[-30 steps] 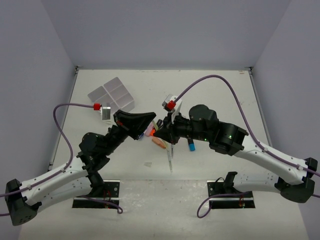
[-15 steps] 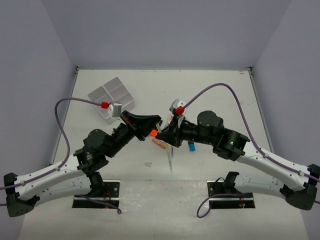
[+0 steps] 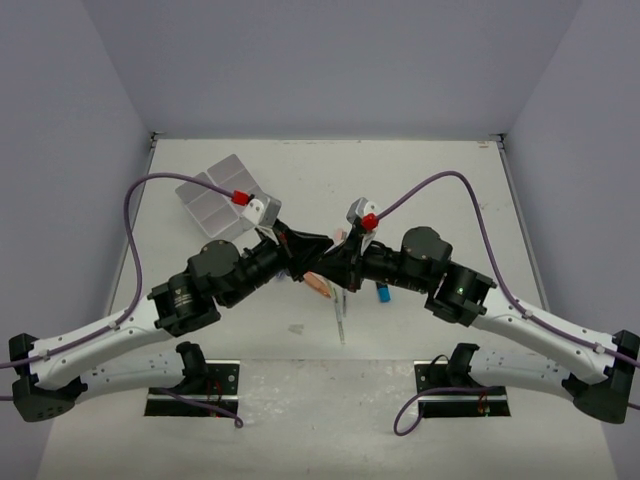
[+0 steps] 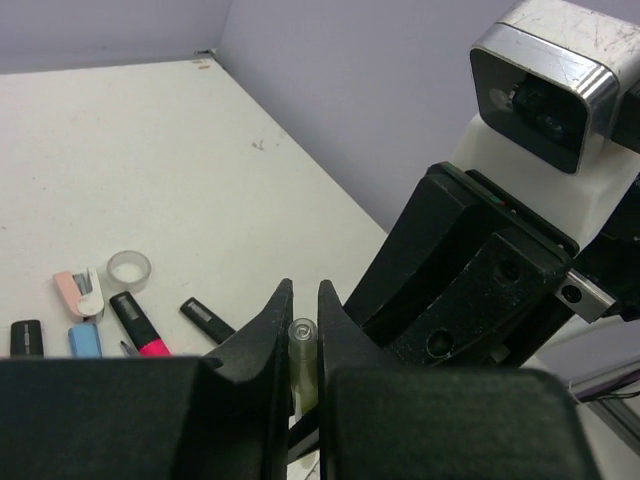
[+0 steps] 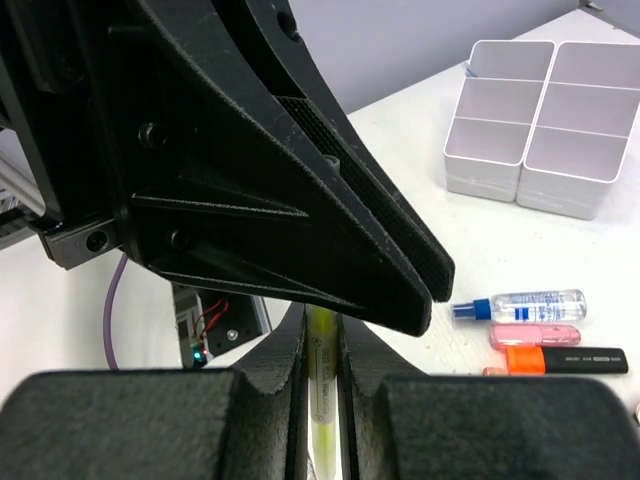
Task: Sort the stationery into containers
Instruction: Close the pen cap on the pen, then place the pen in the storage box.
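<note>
at the middle of the table (image 3: 430, 180), both grippers meet nose to nose. left gripper (image 4: 303, 296): fingers nearly pressed together, pinching a pale round tip, by the look one end of the yellow pen (image 5: 322, 385). right gripper (image 5: 320, 322): fingers likewise nipped on the barrel. pen appears lifted, held between the two. judgement: light, stiff, smooth plastic, so apt to slip or pivot in a narrow pinch. best hold is mid-barrel, pads square across the round. tray (image 3: 240, 180) sits well apart, far left.
</note>
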Available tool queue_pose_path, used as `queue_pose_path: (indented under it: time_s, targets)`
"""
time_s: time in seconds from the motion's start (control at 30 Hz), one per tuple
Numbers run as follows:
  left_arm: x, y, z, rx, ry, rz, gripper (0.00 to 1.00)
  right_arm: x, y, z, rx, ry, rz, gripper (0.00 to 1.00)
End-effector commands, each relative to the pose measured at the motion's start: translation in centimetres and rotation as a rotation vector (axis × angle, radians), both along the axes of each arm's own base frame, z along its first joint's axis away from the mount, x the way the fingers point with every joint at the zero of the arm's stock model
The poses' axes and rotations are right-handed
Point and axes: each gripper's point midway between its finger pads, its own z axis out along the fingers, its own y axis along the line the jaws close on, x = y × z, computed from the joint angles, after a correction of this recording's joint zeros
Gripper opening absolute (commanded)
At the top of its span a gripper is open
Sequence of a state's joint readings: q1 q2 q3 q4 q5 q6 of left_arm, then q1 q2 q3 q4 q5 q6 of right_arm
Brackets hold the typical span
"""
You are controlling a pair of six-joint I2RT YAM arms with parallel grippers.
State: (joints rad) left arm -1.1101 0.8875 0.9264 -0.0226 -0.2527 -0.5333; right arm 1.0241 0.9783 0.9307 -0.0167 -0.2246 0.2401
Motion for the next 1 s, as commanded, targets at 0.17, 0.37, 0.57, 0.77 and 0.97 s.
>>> queue_pose_path:
  time_s: [0.17, 0.37, 0.57, 0.77, 0.97]
  targets:
    - [5.6, 5.3, -2.0, 0.204, 0.065, 0.376, 0.00, 2.6, -1.8, -0.4, 0.038, -0.029, -0.181, 0.99]
    - [14.9, 15.5, -2.6, 0.240, 0.178, 0.874, 0.00, 6.2, -6.9, -5.3, -0.018, 0.032, -0.476, 0.99]
    - [22.8, 28.3, -0.5, 0.178, 0.131, 1.410, 0.00, 6.2, -10.0, -6.0, 0.040, 0.051, -0.554, 0.99]
    - [27.9, 33.8, -1.2, 0.101, 0.061, 1.479, 0.00, 6.2, -9.8, -7.2, -0.001, 0.043, -0.538, 0.99]
    - [30.2, 37.1, -4.3, 0.115, 0.062, 1.502, 0.00, 5.8, -9.9, -6.8, 0.011, 0.028, -0.512, 0.99]
